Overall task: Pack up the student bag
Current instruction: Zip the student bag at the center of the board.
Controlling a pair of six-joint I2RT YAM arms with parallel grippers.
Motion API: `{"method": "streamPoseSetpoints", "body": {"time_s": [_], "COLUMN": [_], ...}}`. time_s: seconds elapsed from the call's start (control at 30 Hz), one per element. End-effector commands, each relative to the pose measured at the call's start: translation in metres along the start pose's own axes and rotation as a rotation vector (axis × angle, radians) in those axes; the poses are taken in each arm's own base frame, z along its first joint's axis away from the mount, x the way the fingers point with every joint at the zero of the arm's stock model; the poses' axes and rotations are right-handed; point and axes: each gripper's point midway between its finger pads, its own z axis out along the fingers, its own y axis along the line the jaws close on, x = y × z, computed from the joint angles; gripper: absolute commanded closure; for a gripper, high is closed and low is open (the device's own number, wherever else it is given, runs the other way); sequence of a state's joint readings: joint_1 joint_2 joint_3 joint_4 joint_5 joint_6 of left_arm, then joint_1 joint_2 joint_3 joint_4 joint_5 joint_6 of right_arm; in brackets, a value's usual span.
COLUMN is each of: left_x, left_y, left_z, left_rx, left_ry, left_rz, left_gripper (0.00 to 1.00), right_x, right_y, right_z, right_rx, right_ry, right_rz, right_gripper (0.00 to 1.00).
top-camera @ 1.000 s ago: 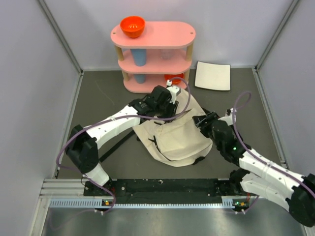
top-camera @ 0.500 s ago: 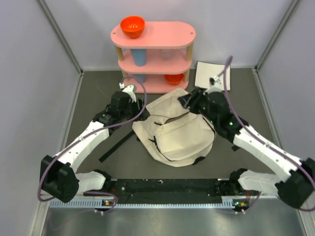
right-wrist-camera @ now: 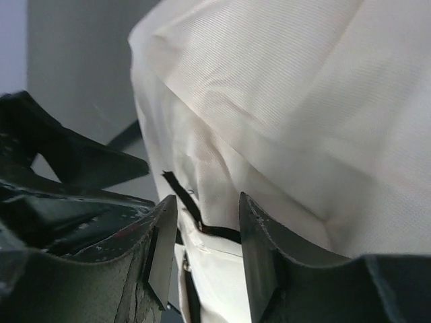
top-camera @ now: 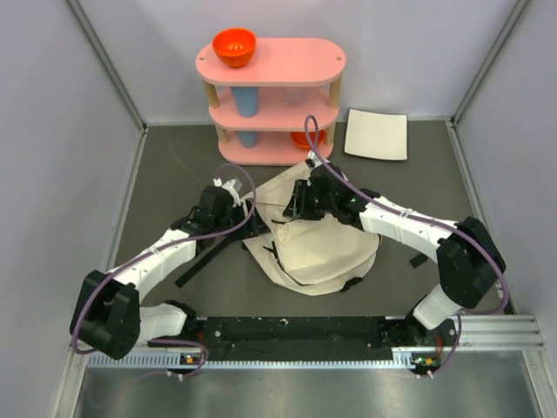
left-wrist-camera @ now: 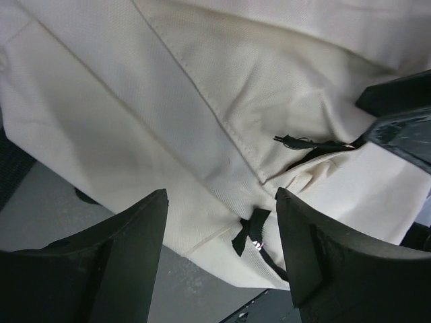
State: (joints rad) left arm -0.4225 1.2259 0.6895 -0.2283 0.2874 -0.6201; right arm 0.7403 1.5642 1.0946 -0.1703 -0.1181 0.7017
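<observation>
Right arm has swung across the student bag (top-camera: pixel 322 248) — right jaws narrowed (grip impossible to tell); left jaws gape at its edge.

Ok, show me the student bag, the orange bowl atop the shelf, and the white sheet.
student bag (top-camera: pixel 324 248): top external view, front fabric panel.
orange bowl (top-camera: pixel 234 45): top external view, inside of the bowl.
white square sheet (top-camera: pixel 376 134): top external view, its middle.
</observation>
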Motion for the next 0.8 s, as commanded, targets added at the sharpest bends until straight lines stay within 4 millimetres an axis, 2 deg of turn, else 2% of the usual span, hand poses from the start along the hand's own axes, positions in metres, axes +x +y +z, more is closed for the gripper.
{"method": "streamPoseSetpoints", "body": {"time_s": [0.0,0.17,0.43,0.63,0.77], "left_x": [-0.015,-0.013,-0.005,-0.004,-0.006], "left_y": [-0.022,-0.02,-0.003,0.002,0.003], "left_z": [0.001,0.008,0.011,0.008,0.006], "left_rx": [0.123,0.138,0.16,0.166,0.166], "left_ry": [-0.057,-0.049,-0.059,-0.067,-0.077], "left_rz": [-0.026,-0.076,-0.19,-0.218,-0.221], "left_gripper": [0.29,0.28,0.27,0.27,0.27], "right_x": [0.0,-0.012,-0.027,-0.017,-0.008], "right_y": [-0.011,-0.006,0.03,0.06,0.063], "right_z": [-0.006,-0.018,-0.032,-0.028,-0.012], "right_rx": [0.059,0.059,-0.04,-0.114,-0.111], "right_ry": [-0.008,-0.046,-0.081,-0.044,-0.006], "right_rz": [-0.066,-0.12,-0.319,-0.501,-0.592], "right_gripper": [0.6,0.59,0.57,0.57,0.57]}}
